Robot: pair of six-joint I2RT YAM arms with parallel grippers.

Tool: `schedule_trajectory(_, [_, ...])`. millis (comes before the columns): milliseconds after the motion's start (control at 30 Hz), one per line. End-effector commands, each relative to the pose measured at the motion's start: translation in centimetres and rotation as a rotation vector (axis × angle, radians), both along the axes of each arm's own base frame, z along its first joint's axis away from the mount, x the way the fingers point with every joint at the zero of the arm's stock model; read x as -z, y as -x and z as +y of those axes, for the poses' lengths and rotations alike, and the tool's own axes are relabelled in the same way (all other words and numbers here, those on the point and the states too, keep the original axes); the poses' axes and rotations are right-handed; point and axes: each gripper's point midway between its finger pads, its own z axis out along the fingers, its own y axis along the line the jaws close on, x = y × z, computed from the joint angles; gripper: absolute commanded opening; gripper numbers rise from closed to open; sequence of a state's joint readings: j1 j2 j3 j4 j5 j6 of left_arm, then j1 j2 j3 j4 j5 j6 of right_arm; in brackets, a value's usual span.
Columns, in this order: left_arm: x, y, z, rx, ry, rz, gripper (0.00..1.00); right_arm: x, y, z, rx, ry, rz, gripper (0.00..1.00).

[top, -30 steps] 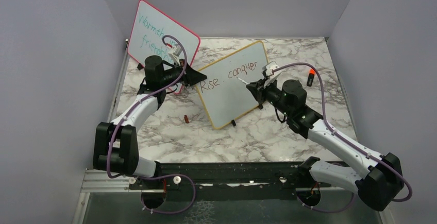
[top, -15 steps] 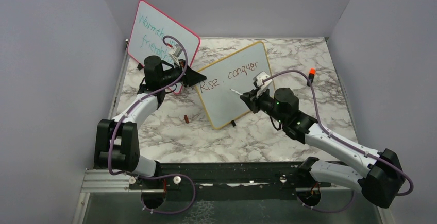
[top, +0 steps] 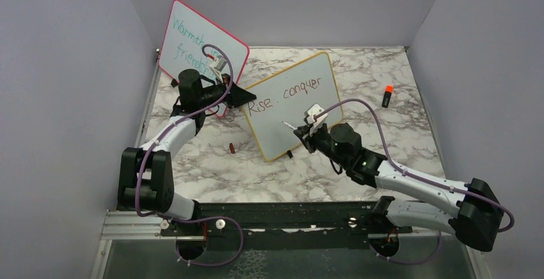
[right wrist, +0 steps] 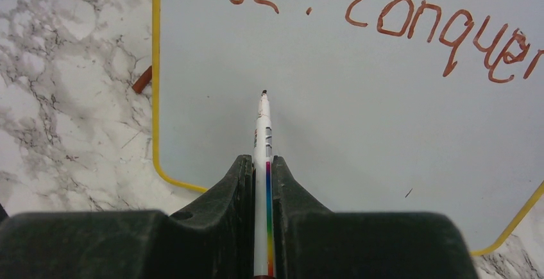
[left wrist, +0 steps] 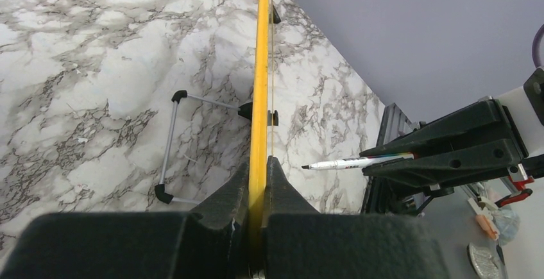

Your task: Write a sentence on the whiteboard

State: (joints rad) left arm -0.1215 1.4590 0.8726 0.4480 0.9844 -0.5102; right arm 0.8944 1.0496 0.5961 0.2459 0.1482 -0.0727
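A marble-patterned table carries the whiteboard, propped upright on small black feet near the middle. The board's long axis runs on a diagonal from near left to far right, and its written face is turned toward the right arm. Behind it, to the left, a pink-framed board with teal writing leans near the back wall. The left gripper is pinched on the yellow frame's left end. The right gripper is clamped on a white marker, which points at the blank area below the sentence (only "Rise . conquer" is legible), its tip just short of the surface. An orange-capped marker lies well to the right. A small dark-red cap lies near the board's left corner.
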Motion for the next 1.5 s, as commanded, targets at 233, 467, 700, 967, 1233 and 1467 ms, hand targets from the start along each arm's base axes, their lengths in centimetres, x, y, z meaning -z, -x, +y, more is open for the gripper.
schedule_trajectory(233, [1.7, -0.3, 0.7, -0.002, -0.014, 0.029, 0.00, 0.8, -0.3, 0.6, 0.069, 0.040, -0.011, 0.00])
schedule_trajectory(467, [1.6, -0.2, 0.7, 0.005, -0.011, 0.029, 0.00, 1.2, -0.7, 0.9, 0.105, 0.051, 0.004, 0.01])
schedule_trajectory(700, [1.5, -0.2, 0.7, 0.007, -0.010, 0.027, 0.00, -1.1, -0.4, 2.7, 0.084, -0.008, -0.057, 0.01])
schedule_trajectory(967, [1.4, -0.2, 0.7, 0.010, -0.009, 0.027, 0.00, -2.2, -1.0, 3.3, 0.120, -0.005, -0.086, 0.00])
schedule_trajectory(1233, [1.4, -0.3, 0.9, 0.005, -0.008, 0.027, 0.00, -1.3, -1.6, 3.5, 0.156, 0.021, -0.052, 0.00])
schedule_trajectory(1467, [1.3, -0.2, 0.8, 0.007, -0.006, 0.029, 0.00, -0.9, -1.8, 3.9, 0.155, 0.036, -0.045, 0.01])
